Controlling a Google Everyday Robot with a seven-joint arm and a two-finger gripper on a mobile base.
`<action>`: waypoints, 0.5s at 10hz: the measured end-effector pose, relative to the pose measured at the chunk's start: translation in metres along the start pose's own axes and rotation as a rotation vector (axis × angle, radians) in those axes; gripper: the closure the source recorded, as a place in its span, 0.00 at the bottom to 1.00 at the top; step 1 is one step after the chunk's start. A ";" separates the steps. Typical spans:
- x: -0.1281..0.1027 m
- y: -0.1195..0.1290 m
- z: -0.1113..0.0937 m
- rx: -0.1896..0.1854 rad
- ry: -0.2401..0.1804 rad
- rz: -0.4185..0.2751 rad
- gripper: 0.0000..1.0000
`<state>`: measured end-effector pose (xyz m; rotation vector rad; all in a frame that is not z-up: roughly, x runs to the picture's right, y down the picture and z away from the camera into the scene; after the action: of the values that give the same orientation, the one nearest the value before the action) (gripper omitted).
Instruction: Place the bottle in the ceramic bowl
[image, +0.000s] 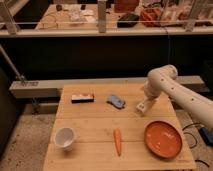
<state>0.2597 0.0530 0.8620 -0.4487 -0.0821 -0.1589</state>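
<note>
Gripper (143, 106) at the end of the white arm (165, 85), low over the right rear part of the wooden table (90, 120), just right of the small blue lumpy object (116, 101). Whether the tool is wide, narrow or holding something cannot be told. The bottle is not distinguishable from the pale shape at the arm's end, and no bottle lies elsewhere on the tabletop, so it is probably at the gripper. The orange bowl at the right front corner is judged to be the ceramic bowl, close in front of the gripper, with the carrot (117, 141) to its left. Principal risks: delivery into the white cup through mistaken choice of target; loss of the bottle during the short carry if the hold is shallow; tipping of the bowl should an oblong bottle strike its rim; sweeping the blue object or the flat black-and-white box (82, 98) on a low path.
</note>
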 end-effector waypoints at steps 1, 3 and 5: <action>0.000 0.000 0.001 -0.001 -0.001 -0.001 0.20; 0.001 0.000 0.003 -0.002 -0.003 -0.002 0.20; 0.002 -0.001 0.005 -0.003 -0.005 -0.004 0.20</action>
<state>0.2612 0.0541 0.8671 -0.4517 -0.0874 -0.1622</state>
